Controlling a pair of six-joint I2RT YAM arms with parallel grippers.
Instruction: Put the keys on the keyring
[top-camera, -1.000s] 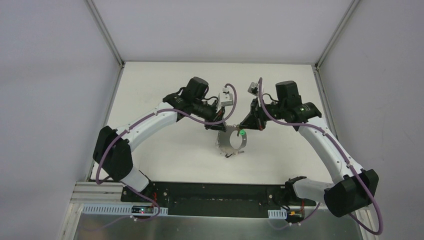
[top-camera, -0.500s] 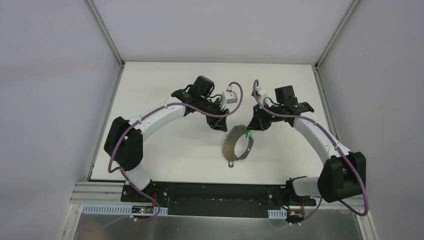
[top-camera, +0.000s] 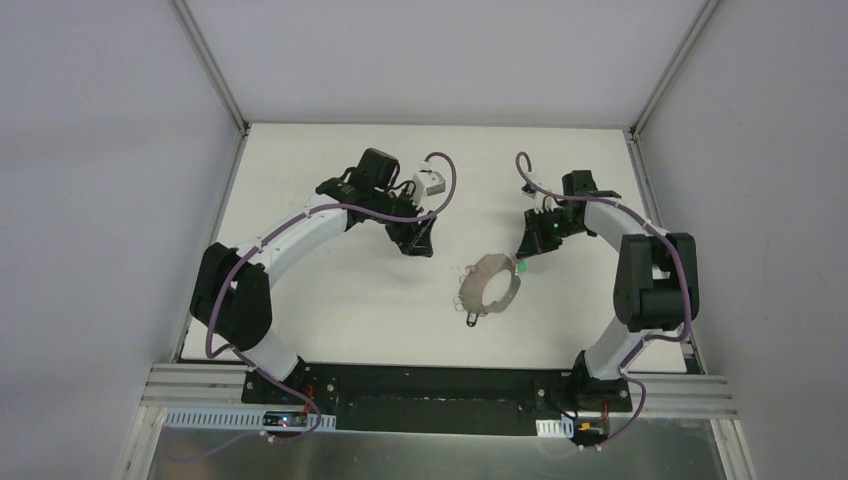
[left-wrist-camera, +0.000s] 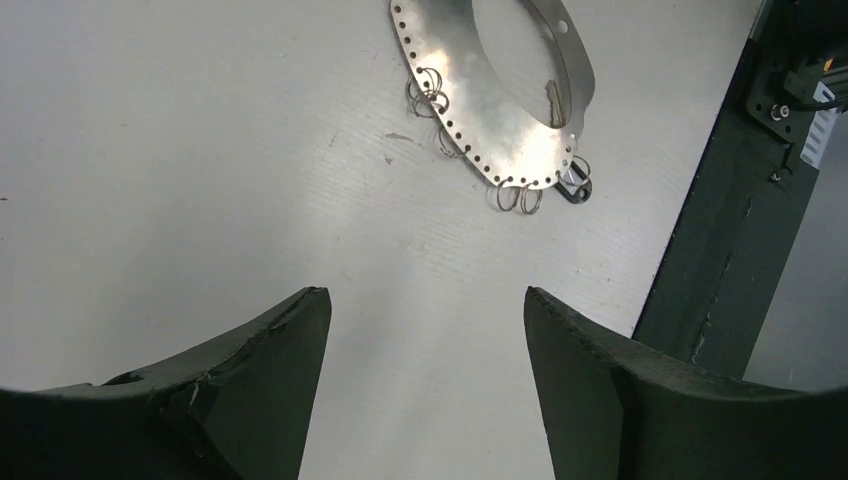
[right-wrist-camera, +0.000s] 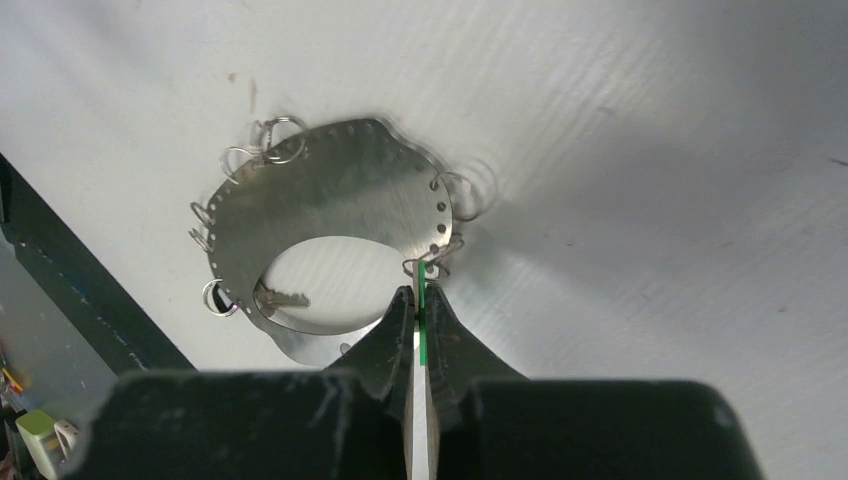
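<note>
Green key (top-camera: 522, 267): pinched in right tool (right-wrist-camera: 420, 298), pointing straight at keyring (right-wrist-camera: 340, 200) rim.
Left tool (left-wrist-camera: 425, 340): spread, empty, well apart.

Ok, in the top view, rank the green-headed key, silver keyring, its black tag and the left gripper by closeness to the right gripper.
1. Small green-headed key: pinched by the right gripper.
2. Flat silver perforated keyring: just to its left.
3. Small black oval tag: at the keyring's near edge.
4. Left gripper: farthest left, jaws open.
</note>
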